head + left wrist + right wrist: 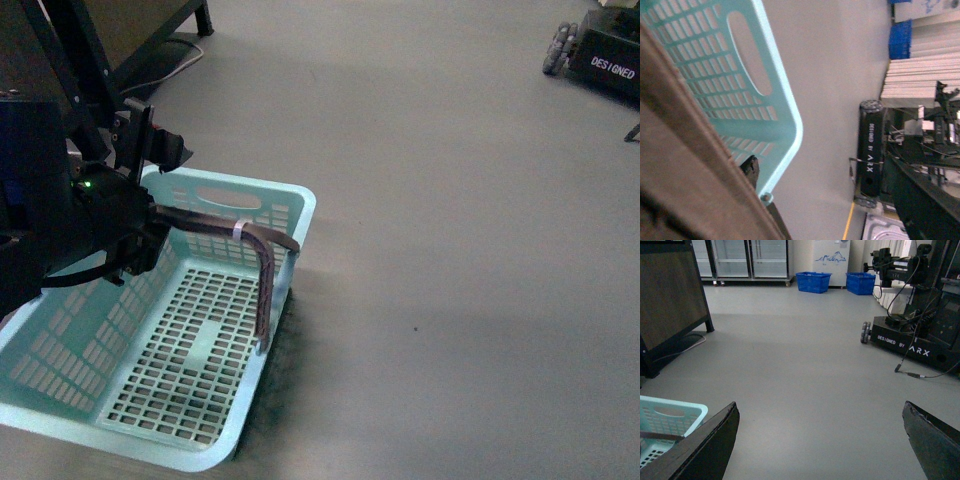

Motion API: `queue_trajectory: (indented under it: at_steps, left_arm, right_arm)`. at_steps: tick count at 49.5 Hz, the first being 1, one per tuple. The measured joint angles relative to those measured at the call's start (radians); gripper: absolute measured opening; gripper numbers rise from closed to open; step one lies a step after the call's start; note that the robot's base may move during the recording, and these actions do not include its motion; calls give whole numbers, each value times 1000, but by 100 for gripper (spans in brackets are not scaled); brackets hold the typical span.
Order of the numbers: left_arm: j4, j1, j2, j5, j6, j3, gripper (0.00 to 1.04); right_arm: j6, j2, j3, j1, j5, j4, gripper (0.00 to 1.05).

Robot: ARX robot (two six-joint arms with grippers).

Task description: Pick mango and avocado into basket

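Front view, left of frame — left gripper (150,225) pinched the empty basket's (303,212) brown handles (215,222); right gripper (821,410) was spread, empty. Probably best kept level — no fruit was visible.

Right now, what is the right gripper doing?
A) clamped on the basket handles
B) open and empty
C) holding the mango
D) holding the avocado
B: in the right wrist view the right gripper has its fingers spread wide with only bare floor between them. The brown handles of the basket run into the left gripper instead.
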Motion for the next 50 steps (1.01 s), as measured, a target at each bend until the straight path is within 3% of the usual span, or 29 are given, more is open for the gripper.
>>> queue_trajectory:
  at_steps: [10, 15, 18, 25, 37, 50]
  left_arm:
    - [228, 1, -5, 64, -48, -48, 43]
    - [237, 5, -51, 61, -72, -79, 26]
    - [166, 10, -167, 47, -129, -134, 14]
    - [-64, 11, -428, -34, -101, -162, 11]
    - [-612, -24, -1014, -166, -90, -196, 9]
    - [-927, -120, -1379, -242, -116, -141, 9]
  right_arm:
    - [0, 0, 0, 0, 0, 0, 97]
    - [0, 0, 0, 0, 0, 0, 97]
    - [0, 0, 0, 0, 0, 0, 97]
    - [0, 0, 0, 0, -1, 0, 97]
    - [0, 0, 0, 0, -1, 0, 97]
    - [0, 0, 0, 0, -1, 0, 97]
